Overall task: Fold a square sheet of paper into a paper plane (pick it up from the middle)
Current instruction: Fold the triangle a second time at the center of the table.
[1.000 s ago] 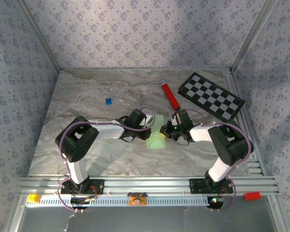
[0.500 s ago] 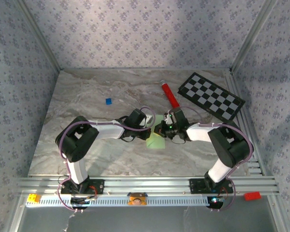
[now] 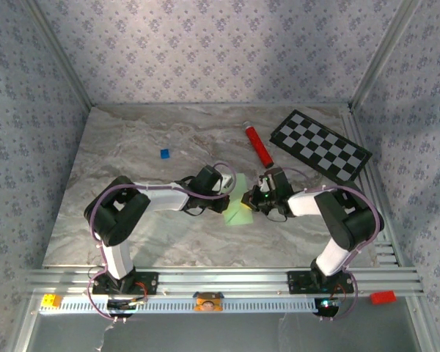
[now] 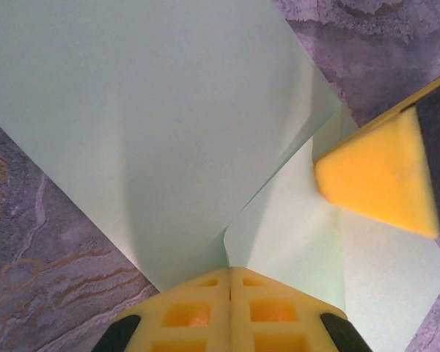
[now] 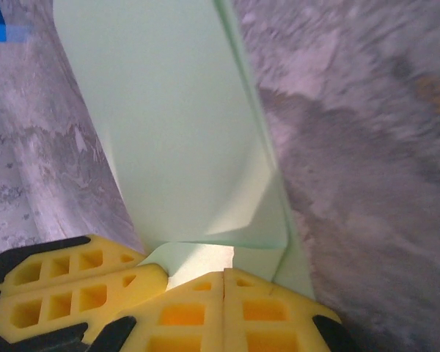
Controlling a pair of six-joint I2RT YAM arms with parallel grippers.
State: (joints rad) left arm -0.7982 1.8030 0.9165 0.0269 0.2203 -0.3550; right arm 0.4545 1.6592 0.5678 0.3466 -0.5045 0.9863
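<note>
The square sheet of paper (image 3: 238,210) lies pale green and partly folded at the table's middle, a narrow strip between both arms. No paper plane is in view. In the left wrist view a folded flap (image 4: 147,132) overlaps a lower layer, and its edge runs right up to the tips of my shut left gripper (image 4: 229,273), which rests on the paper. The right gripper's yellow finger (image 4: 374,176) presses on the sheet beside it. My right gripper (image 5: 225,277) is shut too, tips down on the paper (image 5: 169,125) at a looped fold, with the left gripper's fingers (image 5: 73,282) close by.
A red tube (image 3: 259,145) lies behind the arms. A black-and-white checkerboard (image 3: 320,145) sits at the back right and a tiny blue square (image 3: 164,153) at the back left. Patterned walls enclose three sides of the marble table (image 3: 132,242).
The right gripper slid left across the paper, then back right a little. The left gripper stayed put on the sheet.
</note>
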